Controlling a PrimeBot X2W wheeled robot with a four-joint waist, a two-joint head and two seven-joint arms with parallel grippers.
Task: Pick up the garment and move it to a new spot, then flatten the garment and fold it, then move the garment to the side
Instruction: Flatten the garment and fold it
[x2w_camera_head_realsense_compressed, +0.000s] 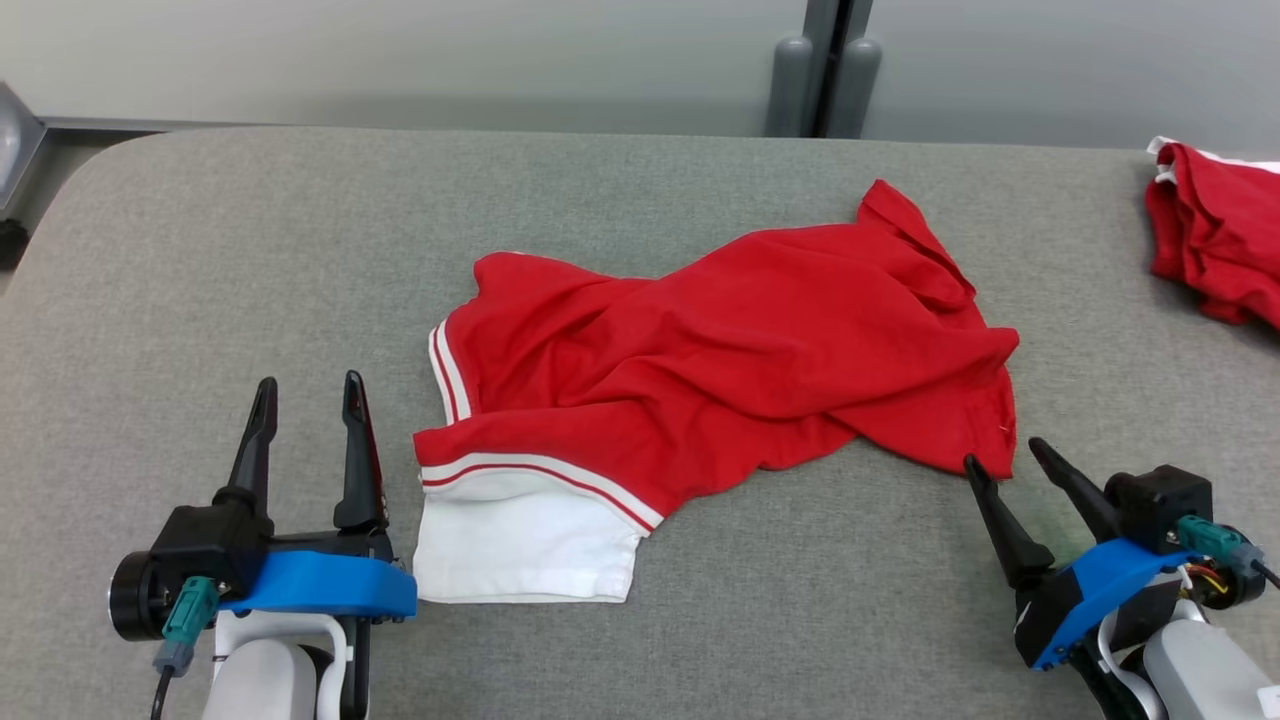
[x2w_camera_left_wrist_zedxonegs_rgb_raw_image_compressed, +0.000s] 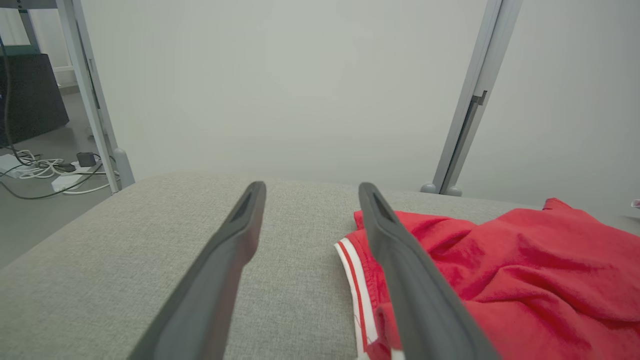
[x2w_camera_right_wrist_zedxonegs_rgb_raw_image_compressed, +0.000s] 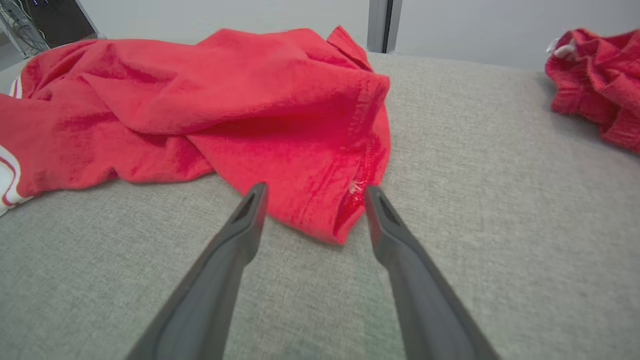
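- Lying crumpled near the middle of the grey table (x2w_camera_head_realsense_compressed: 250, 250), the red garment (x2w_camera_head_realsense_compressed: 720, 350) runs from a white, red-striped end at the near left to a red corner at the far right.
- The left tool (x2w_camera_head_realsense_compressed: 310, 380) sits at the near left with its two dark fingers (x2w_camera_head_realsense_compressed: 252, 440) spread apart and nothing between them (bare table fabric shows through the gap in the left wrist view).
- The finger nearer the garment stands just beside its white-trimmed edge; whether the two touch cannot be told.
- The right tool (x2w_camera_head_realsense_compressed: 1002, 451) sits at the near right, its fingers likewise parted and empty.
- In the right wrist view the garment's hemmed red corner lies just ahead of those fingertips, in line with the gap between them.
- A second red cloth (x2w_camera_head_realsense_compressed: 1220, 240) lies bunched at the far right edge of the table, well apart from the garment.
- Behind the table stands a pale wall (x2w_camera_head_realsense_compressed: 400, 50) with a grey upright post (x2w_camera_head_realsense_compressed: 825, 70).
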